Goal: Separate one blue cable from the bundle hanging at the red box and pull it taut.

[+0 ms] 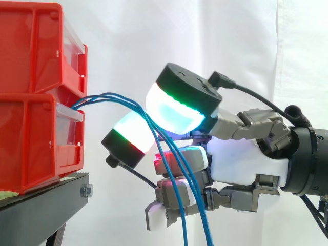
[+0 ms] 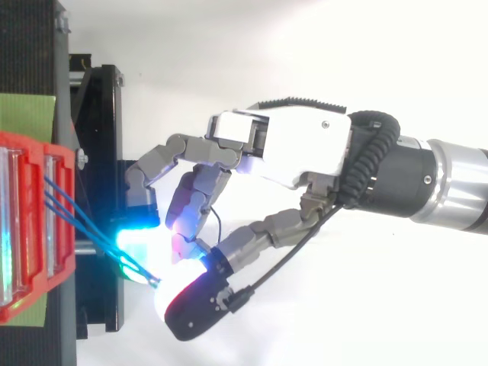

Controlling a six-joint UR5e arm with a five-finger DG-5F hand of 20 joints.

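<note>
A white curtain (image 1: 230,41) hung behind. In the side view, two red bins (image 1: 31,148) sat stacked on a black stand (image 1: 41,205), just beyond the fingers (image 1: 130,134) of the hand (image 1: 246,159). The blue cables (image 1: 107,96) came out between the bins, arched toward the fingers and dropped slack in front of the lower ones. The fingers were curled round the cables, two glowing pads close on either side.

From above, three blue cables (image 2: 65,202) ran from the red bins (image 2: 67,259) to where a cyan pad and a white pad met. The hand (image 2: 290,145) curled its other fingers just behind that spot, beside the black stand (image 2: 99,114).
</note>
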